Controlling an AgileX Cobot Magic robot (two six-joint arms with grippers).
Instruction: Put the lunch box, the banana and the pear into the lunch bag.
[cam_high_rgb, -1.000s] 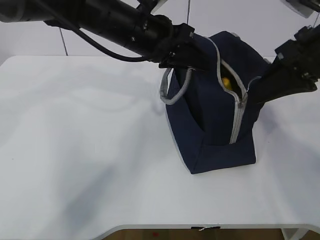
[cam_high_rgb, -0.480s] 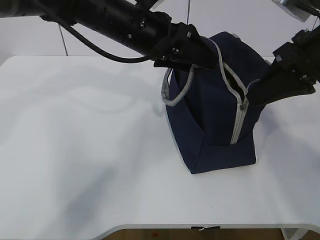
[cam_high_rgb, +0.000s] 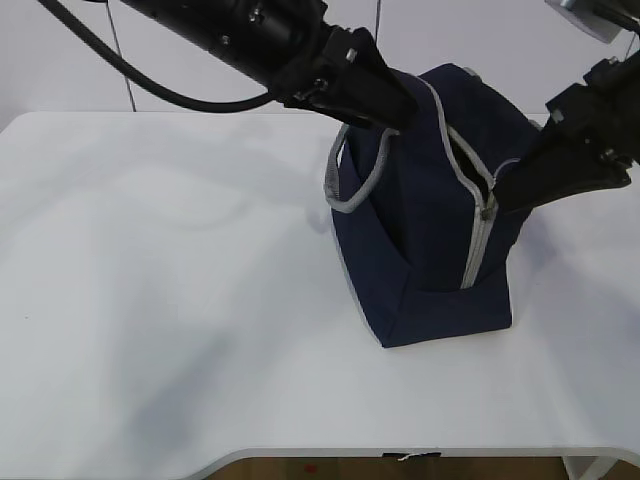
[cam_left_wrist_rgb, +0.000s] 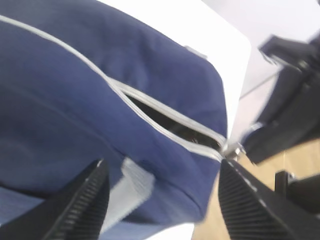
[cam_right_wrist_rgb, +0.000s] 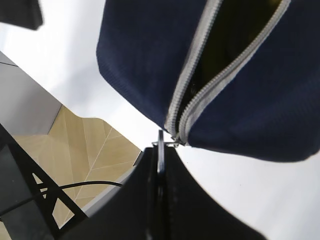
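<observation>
L gripper (cam_left_wrist_rgb: 160, 200) had spread and pulled out toward 10 o'clock; R gripper (cam_right_wrist_rgb: 161, 150) pinched the ring pull (cam_right_wrist_rgb: 162, 144), lunch bag (cam_high_rgb: 430, 210) mid-table, fruit prob inside, zipping left

The boxy navy fabric lunch bag (cam_high_rgb: 430, 230) stands on the white worktop (cam_high_rgb: 170, 300) between the end effectors: the left end effector (cam_high_rgb: 385, 105) above its top, the right end effector (cam_high_rgb: 500, 195) at its zipper's ring pull (cam_right_wrist_rgb: 161, 145).
</observation>
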